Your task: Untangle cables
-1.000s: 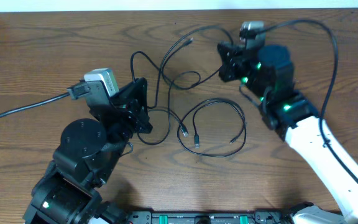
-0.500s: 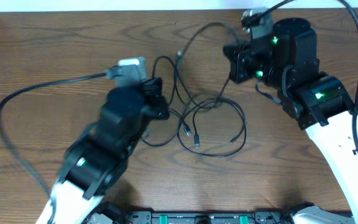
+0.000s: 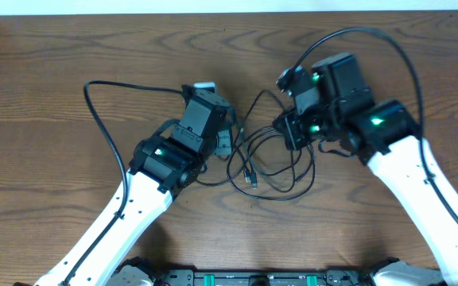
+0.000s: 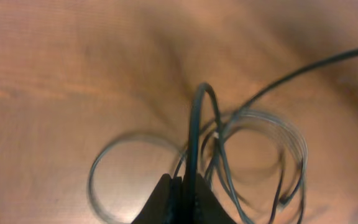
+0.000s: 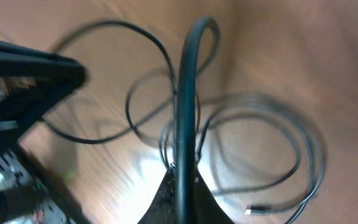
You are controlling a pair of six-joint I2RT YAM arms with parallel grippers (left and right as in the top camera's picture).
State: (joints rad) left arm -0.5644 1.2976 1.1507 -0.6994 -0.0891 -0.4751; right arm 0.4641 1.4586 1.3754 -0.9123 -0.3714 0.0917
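Thin black cables [image 3: 252, 176] lie in overlapping loops.

Cables [image 5: 184, 93] plain black; table [image 3: 46, 95] mid-brown with darker wood grain; left arm [image 3: 110, 226] and right arm [image 3: 420, 199] white on long sections, black at joints, with small green lights [image 3: 376, 121].

On the brown wooden table [image 3: 54, 95], thin black cables [image 3: 269, 163] are seen lying in loose overlapping loops, with small plug ends near the middle. The tangle is flanked by the left gripper [image 3: 229, 141] and the right gripper [image 3: 285, 131].
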